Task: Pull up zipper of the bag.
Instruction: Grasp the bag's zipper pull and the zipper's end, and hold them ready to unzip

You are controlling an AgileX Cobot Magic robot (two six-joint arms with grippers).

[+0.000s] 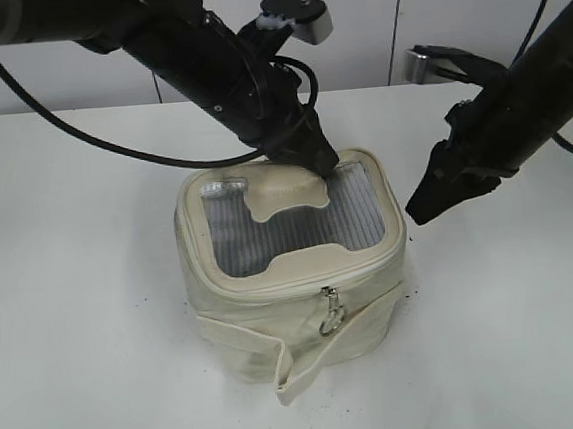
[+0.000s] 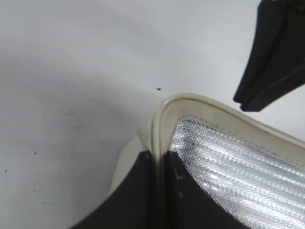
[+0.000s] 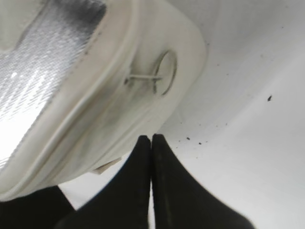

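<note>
The cream bag (image 1: 276,326) stands mid-table with its grey mesh top panel (image 1: 298,234) facing up. The zipper track (image 1: 273,288) runs below the top rim, and a silver ringed pull (image 1: 332,313) hangs at the front. My left gripper (image 1: 322,163) is shut on the bag's back right rim; the left wrist view shows its jaws (image 2: 158,155) pinching the cream rim (image 2: 190,100). My right gripper (image 1: 419,211) is shut and empty, just right of the bag and apart from it. In the right wrist view its jaws (image 3: 151,138) sit below a ringed pull (image 3: 162,75) on the bag's side.
A loose cream strap (image 1: 284,360) hangs down the bag's front to the white table (image 1: 85,322). A cream handle patch (image 1: 284,190) lies on the mesh. Dark specks dot the table near the bag. A white wall rises behind the table.
</note>
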